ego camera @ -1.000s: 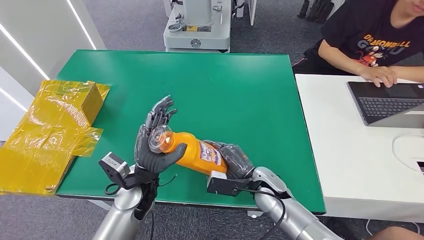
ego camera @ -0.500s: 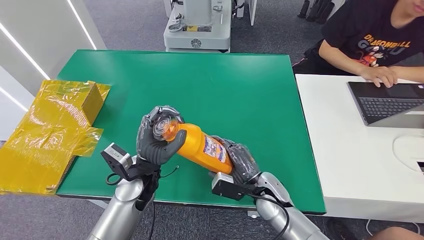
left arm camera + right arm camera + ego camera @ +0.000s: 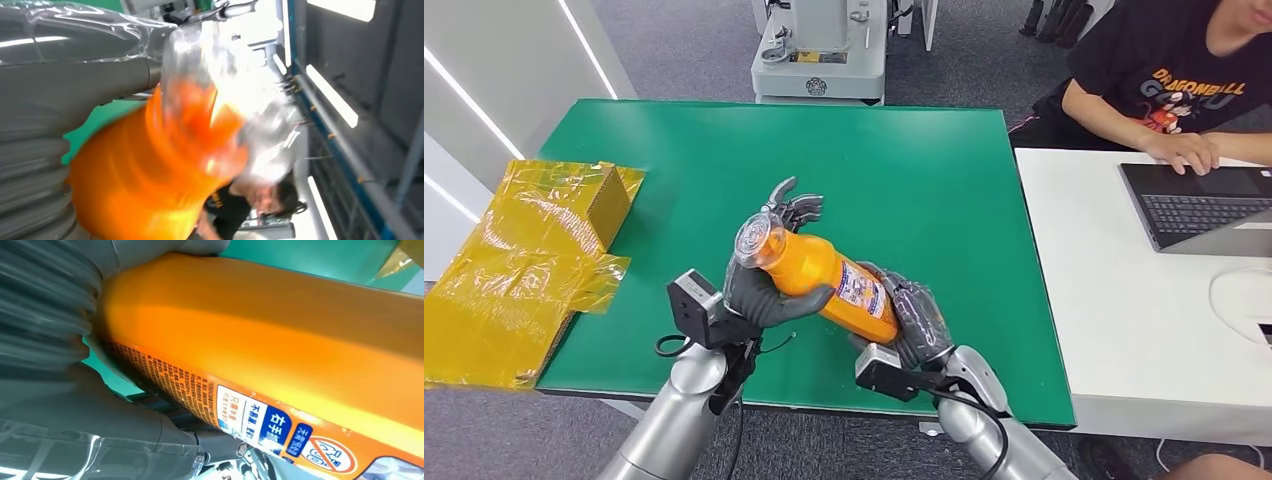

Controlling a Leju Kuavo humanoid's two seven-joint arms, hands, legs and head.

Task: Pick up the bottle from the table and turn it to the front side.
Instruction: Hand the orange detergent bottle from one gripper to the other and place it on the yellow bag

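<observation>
An orange bottle [image 3: 824, 280] with a clear cap [image 3: 758, 240] and a printed label [image 3: 861, 290] is held tilted above the near part of the green table [image 3: 904, 180], cap end raised and pointing away to the left. The left hand [image 3: 769, 285] grips the bottle near its neck, thumb wrapped across the orange body, while darker fingers [image 3: 796, 205] extend beyond the cap. The right hand [image 3: 914, 320] clasps the lower, labelled end from beneath. In the right wrist view the bottle [image 3: 260, 335] lies against the hand's grey ribbed cover, its label text [image 3: 270, 425] legible. In the left wrist view the bottle [image 3: 150, 175] is blurred. Crumpled yellow wrapping [image 3: 524, 260] lies at the table's left edge. A person [image 3: 1164, 80] sits at a laptop [image 3: 1194, 200] on the adjoining white table [image 3: 1124, 320].
</observation>
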